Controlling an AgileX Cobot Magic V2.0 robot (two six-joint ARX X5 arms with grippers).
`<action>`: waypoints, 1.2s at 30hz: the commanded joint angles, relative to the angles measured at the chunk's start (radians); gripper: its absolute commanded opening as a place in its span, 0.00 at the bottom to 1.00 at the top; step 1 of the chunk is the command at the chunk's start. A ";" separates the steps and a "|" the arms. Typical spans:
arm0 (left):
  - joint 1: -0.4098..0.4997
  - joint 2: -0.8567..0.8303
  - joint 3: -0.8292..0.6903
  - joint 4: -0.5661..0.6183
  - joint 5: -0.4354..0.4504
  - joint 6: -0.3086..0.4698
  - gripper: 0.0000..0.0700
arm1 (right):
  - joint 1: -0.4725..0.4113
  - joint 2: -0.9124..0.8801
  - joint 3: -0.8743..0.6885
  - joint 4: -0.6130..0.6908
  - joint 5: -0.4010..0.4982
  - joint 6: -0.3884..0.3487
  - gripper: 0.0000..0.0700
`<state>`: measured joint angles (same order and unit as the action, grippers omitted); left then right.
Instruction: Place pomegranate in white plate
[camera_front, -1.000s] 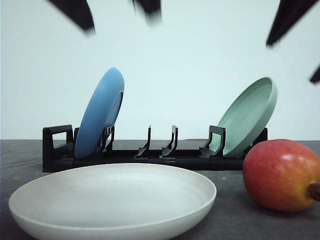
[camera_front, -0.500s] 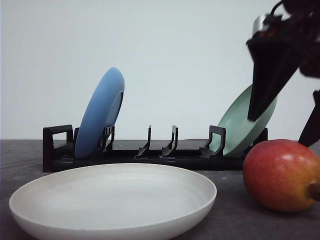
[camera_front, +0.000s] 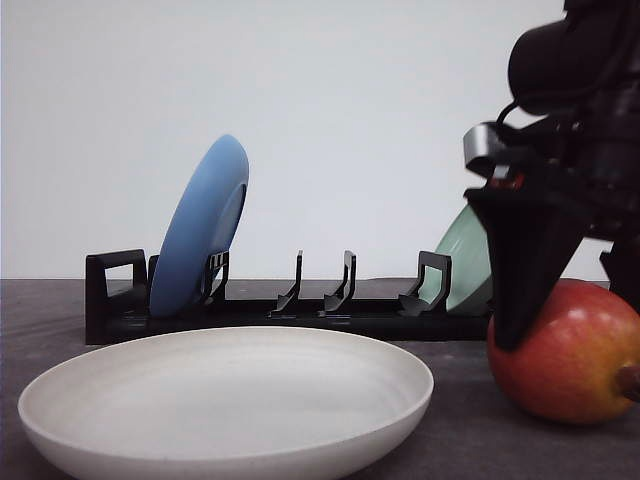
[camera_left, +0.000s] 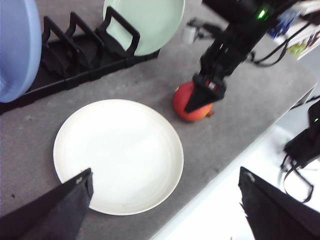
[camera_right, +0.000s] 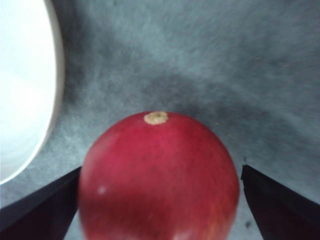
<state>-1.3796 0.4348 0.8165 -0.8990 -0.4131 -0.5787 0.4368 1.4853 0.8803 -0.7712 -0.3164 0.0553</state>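
Note:
The pomegranate, red shading to yellow-orange, lies on the grey table to the right of the white plate. My right gripper stands open with one finger on each side of the fruit; the fingers are beside it, and I cannot tell if they touch. High above the plate's near edge, my left gripper is open and holds nothing.
A black dish rack runs behind the plate, with a blue plate at its left and a pale green plate at its right. The table edge lies near the fruit.
My right gripper has come down from the top of the front view and now straddles the pomegranate. The dark fingers at the upper left of that view are gone. Fruit and plate have not moved.

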 joint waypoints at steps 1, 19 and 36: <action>-0.016 -0.004 0.005 0.002 0.002 -0.017 0.79 | 0.011 0.026 0.018 0.006 0.004 -0.014 0.90; -0.016 -0.024 0.005 0.001 -0.024 -0.010 0.79 | 0.241 0.174 0.364 -0.133 0.032 0.073 0.64; -0.016 -0.024 0.005 -0.003 -0.024 -0.010 0.79 | 0.443 0.371 0.518 -0.069 0.063 0.076 0.64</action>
<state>-1.3796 0.4091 0.8165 -0.9096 -0.4314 -0.5913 0.8673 1.8328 1.3781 -0.8514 -0.2564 0.1211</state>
